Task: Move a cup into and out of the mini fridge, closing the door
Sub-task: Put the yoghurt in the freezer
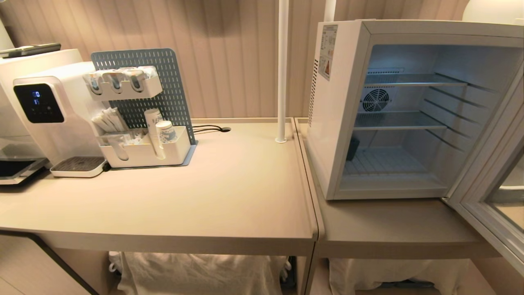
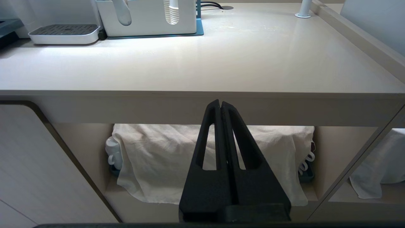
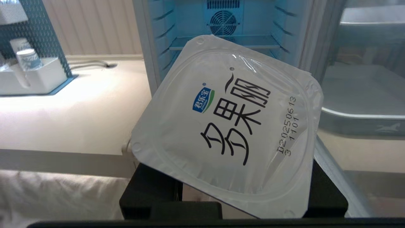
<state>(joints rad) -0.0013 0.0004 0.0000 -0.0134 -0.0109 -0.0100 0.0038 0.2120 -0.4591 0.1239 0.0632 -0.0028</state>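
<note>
We see the cup (image 3: 226, 126) from above only: a squarish white foil lid with rounded corners, black characters, a small blue-and-green logo and a printed date code. It sits between the jaws of the right gripper (image 3: 232, 186), which close on it; its body and label lie hidden beneath the lid, and the fingers mostly too. Beyond the jaws stands the mini fridge (image 1: 339, 119), its interior showing clear shelves and a fan, its door (image 1: 493, 196) swung wide and cut off by the frame edge. The left gripper (image 2: 220, 106) has its jaws pressed together, empty, before the edge of the table (image 2: 202, 63); past it hangs a white cloth (image 2: 158, 158).
</note>
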